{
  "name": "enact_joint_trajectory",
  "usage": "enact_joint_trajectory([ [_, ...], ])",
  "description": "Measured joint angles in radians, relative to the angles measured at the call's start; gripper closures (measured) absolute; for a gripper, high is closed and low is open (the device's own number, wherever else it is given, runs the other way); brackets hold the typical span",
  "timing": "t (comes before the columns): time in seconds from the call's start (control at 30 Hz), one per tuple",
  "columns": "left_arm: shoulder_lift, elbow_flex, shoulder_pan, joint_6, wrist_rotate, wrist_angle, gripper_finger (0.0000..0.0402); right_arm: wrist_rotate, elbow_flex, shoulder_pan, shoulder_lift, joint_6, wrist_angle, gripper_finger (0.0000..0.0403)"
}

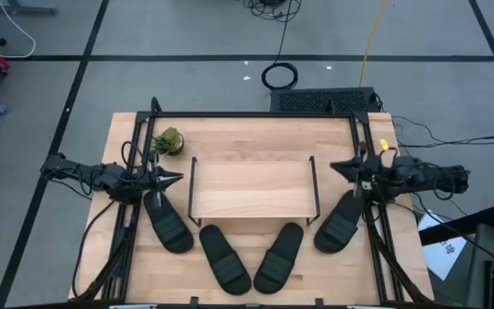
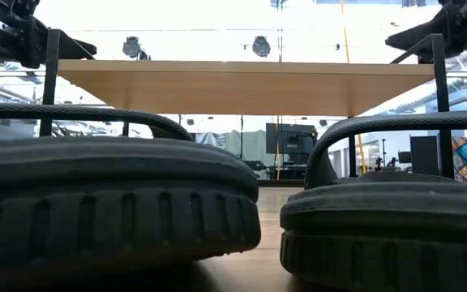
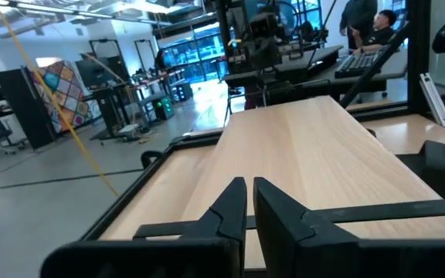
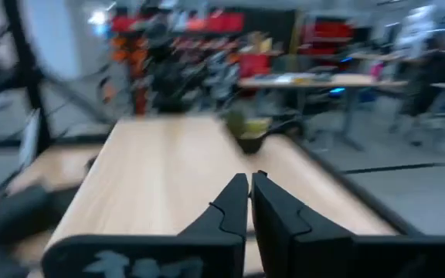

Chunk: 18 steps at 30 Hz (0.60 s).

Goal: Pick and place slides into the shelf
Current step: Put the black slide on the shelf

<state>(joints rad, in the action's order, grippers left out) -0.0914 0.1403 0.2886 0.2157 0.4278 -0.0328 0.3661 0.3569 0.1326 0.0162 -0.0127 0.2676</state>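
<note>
Four black slides lie sole-down on the table in front of the shelf (image 1: 254, 190): one at the left (image 1: 168, 221), two in the middle (image 1: 224, 257) (image 1: 280, 257), one at the right (image 1: 340, 221). The shelf's top board (image 3: 307, 147) is bare. My left gripper (image 1: 177, 178) hovers shut at the shelf's left end, level, above the left slide's far end. At the shelf's right end my right gripper (image 1: 334, 166) hovers shut, also level, pointing at the shelf. Their fingertips show shut in the wrist views (image 3: 249, 185) (image 4: 249, 179). In the low view the two middle slides (image 2: 104, 203) (image 2: 387, 219) fill the foreground.
A small potted plant (image 1: 168, 142) stands on the table behind the shelf's left end. A black frame (image 1: 256, 114) runs along the table's far and side edges. The shelf's thin wire side frames (image 1: 194, 184) (image 1: 315, 183) stand close to each gripper.
</note>
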Motion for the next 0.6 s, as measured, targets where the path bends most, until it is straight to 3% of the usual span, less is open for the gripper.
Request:
enact_joint_trajectory([
  [0.37,0.0,0.0,0.0,-0.015,0.003,-0.002,0.0371,0.001,0.314,0.0,0.173,-0.067,0.279,0.0351],
  [0.6,0.0,0.0,0.0,-0.048,0.022,-0.001,0.0371,0.07,0.639,-0.001,0.392,-0.319,0.839,0.0323],
])
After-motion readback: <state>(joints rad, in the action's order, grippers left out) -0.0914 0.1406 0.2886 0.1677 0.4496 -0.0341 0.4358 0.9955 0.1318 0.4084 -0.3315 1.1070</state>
